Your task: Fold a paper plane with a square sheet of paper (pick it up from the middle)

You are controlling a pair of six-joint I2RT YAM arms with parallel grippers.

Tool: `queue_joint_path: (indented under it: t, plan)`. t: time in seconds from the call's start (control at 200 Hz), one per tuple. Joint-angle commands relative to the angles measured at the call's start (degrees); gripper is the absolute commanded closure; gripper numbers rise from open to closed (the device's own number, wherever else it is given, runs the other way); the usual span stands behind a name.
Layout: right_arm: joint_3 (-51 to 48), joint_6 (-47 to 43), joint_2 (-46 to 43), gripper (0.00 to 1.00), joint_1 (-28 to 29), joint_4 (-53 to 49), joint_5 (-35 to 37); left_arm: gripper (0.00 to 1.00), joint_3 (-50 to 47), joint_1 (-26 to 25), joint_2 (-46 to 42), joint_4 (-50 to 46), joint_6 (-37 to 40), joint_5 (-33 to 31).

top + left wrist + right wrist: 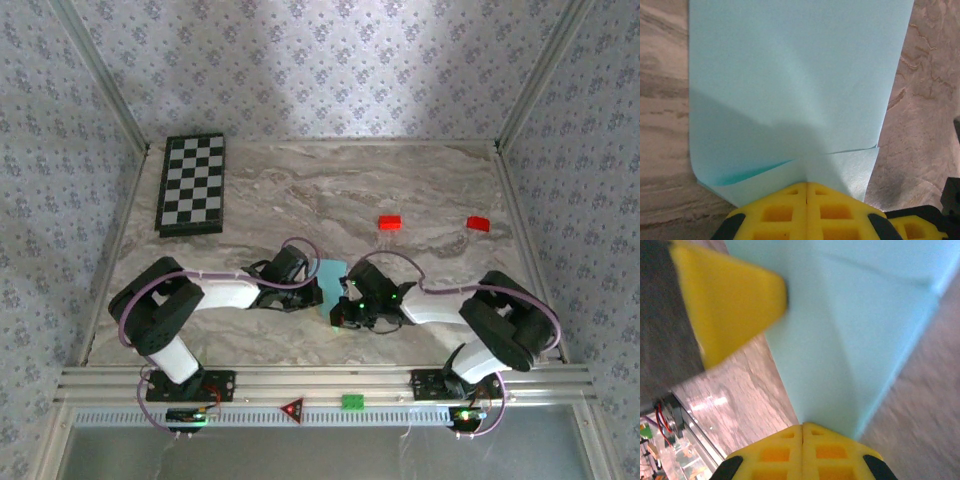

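Observation:
The light cyan paper (pixel 329 276) lies on the marble table between my two arms, near the front middle. In the left wrist view the paper (pixel 790 75) spreads flat ahead, with two folded flaps meeting at my left gripper (pixel 806 184). That gripper is shut, and its yellow tips rest on the sheet's near edge. My right gripper (pixel 803 426) is also shut, its tips touching a corner of the paper (pixel 850 340). A diagonal crease runs across the sheet there. From above, the left gripper (pixel 318 290) and right gripper (pixel 346 306) sit close together over the sheet.
A black-and-white checkerboard (pixel 192 183) lies at the back left. Two small red blocks (pixel 389 222) (pixel 478 223) sit at the back right. A green block (pixel 352 401) and a red triangle (pixel 292 408) rest on the front rail. The left finger (pixel 725 300) looms close in the right wrist view.

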Motion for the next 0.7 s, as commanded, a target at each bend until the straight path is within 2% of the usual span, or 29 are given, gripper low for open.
queue_joint_path:
  t: [0.0,0.195,0.45,0.545,0.695]
  plan:
    - [-3.4,-0.7,-2.4,0.94,1.0,-6.2,-2.0,1.0,-2.0,0.1,1.1,-4.7,-0.6,-5.1]
    - [-2.1,-1.8,-7.6,0.94,0.5,-11.4,-1.2,1.0,-2.1,0.2,0.8,-4.5,-1.9,-5.5]
    - [1.6,1.9,-8.1,0.97,-0.6,-6.2,2.8,1.0,-2.9,-0.3,0.9,-3.1,-5.1,-7.6]
    - [2.3,3.8,-5.3,0.95,-0.7,-0.7,1.9,1.0,-3.4,-0.7,0.5,-2.7,-5.8,-8.2]
    - [5.3,1.9,2.8,0.96,-0.4,-1.1,-0.3,1.0,-3.3,-0.7,0.4,-2.8,-5.3,-8.0]
